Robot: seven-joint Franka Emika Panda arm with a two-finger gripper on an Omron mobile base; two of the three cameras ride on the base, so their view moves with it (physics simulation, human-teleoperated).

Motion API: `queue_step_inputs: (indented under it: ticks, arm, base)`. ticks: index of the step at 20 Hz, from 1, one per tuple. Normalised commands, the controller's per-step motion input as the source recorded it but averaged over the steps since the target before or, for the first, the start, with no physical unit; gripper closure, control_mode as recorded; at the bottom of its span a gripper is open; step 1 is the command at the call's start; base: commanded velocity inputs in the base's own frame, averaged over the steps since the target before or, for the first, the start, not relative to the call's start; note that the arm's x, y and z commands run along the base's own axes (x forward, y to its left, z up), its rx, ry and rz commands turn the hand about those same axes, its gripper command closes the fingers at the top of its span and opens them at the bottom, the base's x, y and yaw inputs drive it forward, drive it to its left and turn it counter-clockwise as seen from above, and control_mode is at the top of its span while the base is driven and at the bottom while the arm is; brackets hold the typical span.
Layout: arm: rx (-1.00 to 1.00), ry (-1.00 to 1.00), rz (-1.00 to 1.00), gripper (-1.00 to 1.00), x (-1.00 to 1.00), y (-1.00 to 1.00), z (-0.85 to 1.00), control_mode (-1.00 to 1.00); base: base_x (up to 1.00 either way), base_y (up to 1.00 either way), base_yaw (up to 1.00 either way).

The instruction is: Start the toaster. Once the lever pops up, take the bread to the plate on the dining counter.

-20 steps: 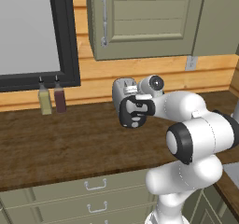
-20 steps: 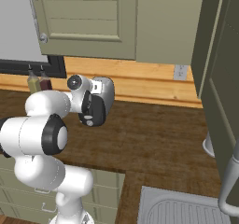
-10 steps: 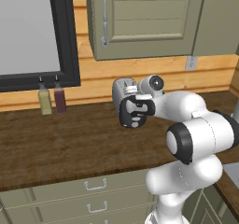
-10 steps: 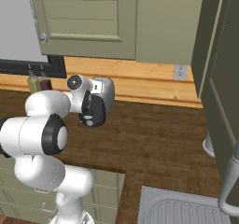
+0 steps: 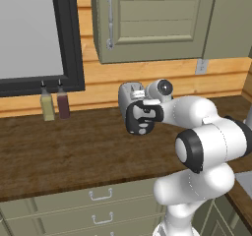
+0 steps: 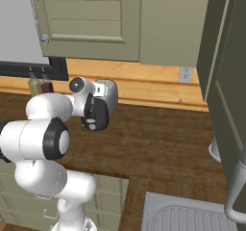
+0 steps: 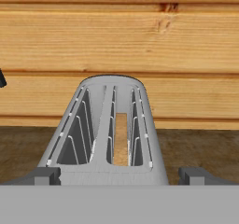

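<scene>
The toaster point(image 7: 108, 129) stands on the desk point(image 5: 74, 151) against the wall, directly ahead of the tool point(image 7: 119, 175), its slots running away from it. The tool's jaws stand wide and empty, straddling the near end. The bread point(image 7: 121, 139) sits in the right slot.

Your toaster point(image 7: 105, 125) is silver-grey, rounded, two slots, standing upright on the dark wood-grain counter point(image 5: 74, 151) close to the wood-plank back wall. From the base views you see its body point(image 5: 127, 93) point(image 6: 109, 96) behind the arm, the glossy black gripper in front of it. Bread point(image 7: 121, 139) sits on edge down in the right-hand slot as the hand view shows it, tan face visible between the wire guides. Left slot is empty. You can't make out the lever's position.
</scene>
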Motion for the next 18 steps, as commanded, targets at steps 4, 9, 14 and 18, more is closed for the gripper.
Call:
queue_step_inputs:
  ticks: [4,9,14,18]
  arm:
    - [0.00,0.00,0.00,-1.00,0.00,0.00,0.00,-1.00]
    - [0.00,0.00,0.00,-1.00,0.00,0.00,0.00,-1.00]
    - [0.00,0.00,0.00,-1.00,0.00,0.00,0.00,-1.00]
    - [0.00,0.00,0.00,-1.00,0.00,0.00,0.00,-1.00]
  base:
    - [0.00,0.00,0.00]
    - [0.00,0.00,0.00]
    - [0.00,0.00,0.00]
    - [0.00,0.00,0.00]
